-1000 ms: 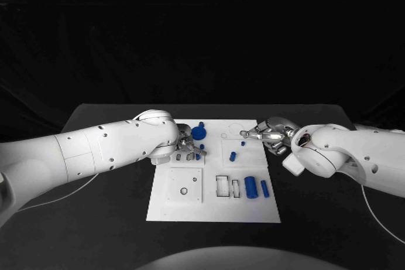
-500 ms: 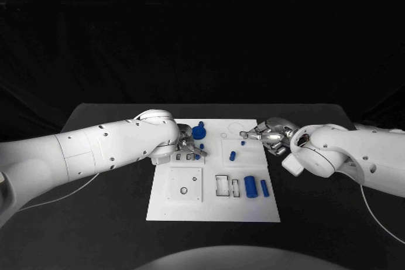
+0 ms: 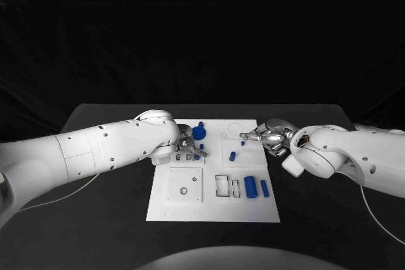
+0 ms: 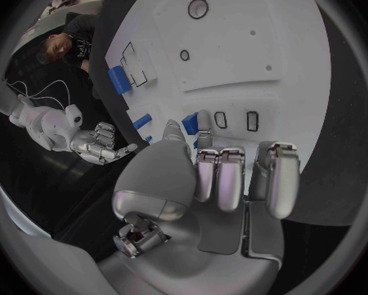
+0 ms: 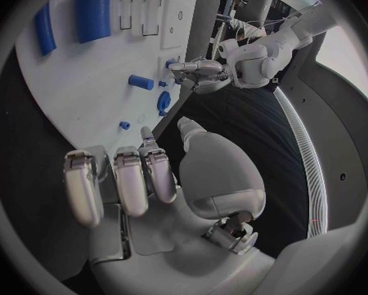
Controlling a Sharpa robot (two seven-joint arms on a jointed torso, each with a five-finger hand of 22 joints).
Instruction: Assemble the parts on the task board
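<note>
- Black table [image 3: 110, 214] carries the white rectangular task board [image 3: 213, 207], centred.
- Left silver hand [image 3: 189, 147] hovers over a small blue peg [image 4: 190, 123] by the board's far-left slots.
- Right silver hand [image 3: 267, 135] hovers at the board's far-right edge, fingers loosely curled, holding nothing.
- Blue cylinder parts [image 3: 250, 186] lie near the right edge.

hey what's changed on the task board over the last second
Almost nothing. The right hand has stayed at the board's far right edge. The left hand still hovers over a small blue part by the slots, and the blue parts on the task board lie where they were.
</note>
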